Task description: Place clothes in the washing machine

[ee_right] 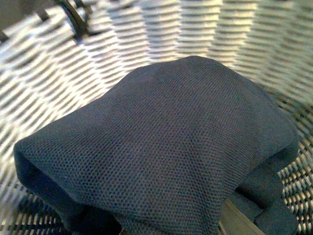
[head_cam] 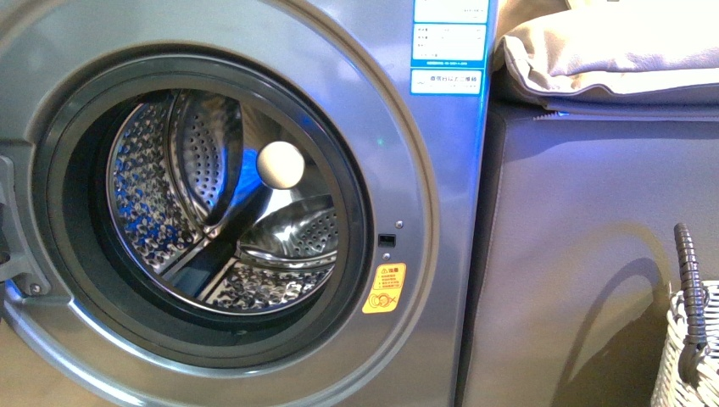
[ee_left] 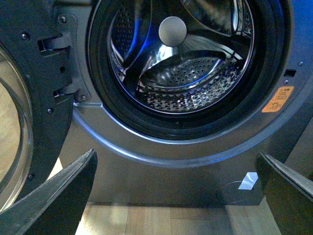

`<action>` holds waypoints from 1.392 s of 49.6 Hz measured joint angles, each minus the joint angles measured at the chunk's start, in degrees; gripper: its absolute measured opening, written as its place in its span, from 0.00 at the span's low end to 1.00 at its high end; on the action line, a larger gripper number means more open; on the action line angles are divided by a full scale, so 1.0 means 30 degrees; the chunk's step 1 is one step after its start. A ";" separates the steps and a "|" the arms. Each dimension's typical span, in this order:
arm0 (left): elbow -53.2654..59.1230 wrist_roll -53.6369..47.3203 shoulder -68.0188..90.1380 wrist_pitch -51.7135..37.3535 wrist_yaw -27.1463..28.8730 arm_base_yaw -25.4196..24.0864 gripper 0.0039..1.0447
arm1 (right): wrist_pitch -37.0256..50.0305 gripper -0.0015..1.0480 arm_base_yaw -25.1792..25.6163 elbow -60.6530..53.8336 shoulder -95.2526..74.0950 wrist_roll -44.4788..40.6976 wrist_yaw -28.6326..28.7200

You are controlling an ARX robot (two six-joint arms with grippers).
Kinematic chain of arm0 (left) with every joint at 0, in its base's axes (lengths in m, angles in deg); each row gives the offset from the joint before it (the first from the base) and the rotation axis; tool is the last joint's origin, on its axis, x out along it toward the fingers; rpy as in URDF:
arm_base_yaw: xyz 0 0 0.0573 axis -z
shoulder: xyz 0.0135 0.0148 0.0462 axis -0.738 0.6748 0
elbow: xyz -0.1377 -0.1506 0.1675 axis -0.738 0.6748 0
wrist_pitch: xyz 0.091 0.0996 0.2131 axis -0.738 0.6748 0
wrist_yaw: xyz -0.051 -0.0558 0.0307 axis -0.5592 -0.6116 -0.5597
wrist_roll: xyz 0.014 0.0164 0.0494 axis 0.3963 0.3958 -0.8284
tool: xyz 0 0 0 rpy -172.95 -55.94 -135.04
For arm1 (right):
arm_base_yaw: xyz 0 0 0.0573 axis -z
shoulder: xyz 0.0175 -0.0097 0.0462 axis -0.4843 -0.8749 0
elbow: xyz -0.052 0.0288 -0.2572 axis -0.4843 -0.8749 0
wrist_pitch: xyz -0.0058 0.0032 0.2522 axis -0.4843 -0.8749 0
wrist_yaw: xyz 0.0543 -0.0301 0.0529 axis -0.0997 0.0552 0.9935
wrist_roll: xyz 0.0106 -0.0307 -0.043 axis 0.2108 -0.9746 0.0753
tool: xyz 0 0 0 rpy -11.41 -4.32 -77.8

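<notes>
Plainly, stage: nothing is going into the drum yet; the garment is being lifted from the basket
Washer [head_cam: 441,220]: standing with its door [ee_left: 19,127] swung wide to one side, so the round mouth is offering a clear way in
Drum [head_cam: 220,203]: showing bare perforated steel and blue light, with no fabric inside
Clothes [ee_right: 161,147]: being lifted bunched from the white wicker basket [ee_right: 205,29], a navy mesh heap filling most of the right wrist view
Basket, front view: peeking in at the lower right corner [head_cam: 691,348], beside the grey cabinet [head_cam: 585,254] and well apart from the mouth
Left gripper [ee_left: 176,196]: hanging with its two dark fingers [ee_left: 58,196] spread wide, grasping nothing, facing the mouth from low down (probably waiting clear of the route)
Right gripper: showing its fingertips at the bottom edge of the right wrist view, closed on the navy cloth; its camera is looking straight down at the heap, which it is lifting from the basket
Next, as I judge it: lifting the cloth well clear, since loose mesh is likely to trail and catch on the wicker or the door seal [ee_left: 161,129]
Cushions [head_cam: 610,51]: lying on top of the cabinet, not part of this job
</notes>
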 joint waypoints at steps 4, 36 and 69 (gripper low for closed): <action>0.0000 0.0000 0.0000 0.0000 0.0000 0.0000 0.94 | -0.0138 0.08 -0.0153 0.0146 0.2149 0.0335 0.0423; 0.0000 0.0000 0.0000 0.0000 0.0000 0.0000 0.94 | -0.1610 0.08 -0.4014 1.0360 0.8276 0.3883 0.1974; 0.0000 0.0000 0.0000 0.0000 0.0000 0.0000 0.94 | -1.0892 0.08 -2.0123 2.8079 0.1443 0.7424 -0.3810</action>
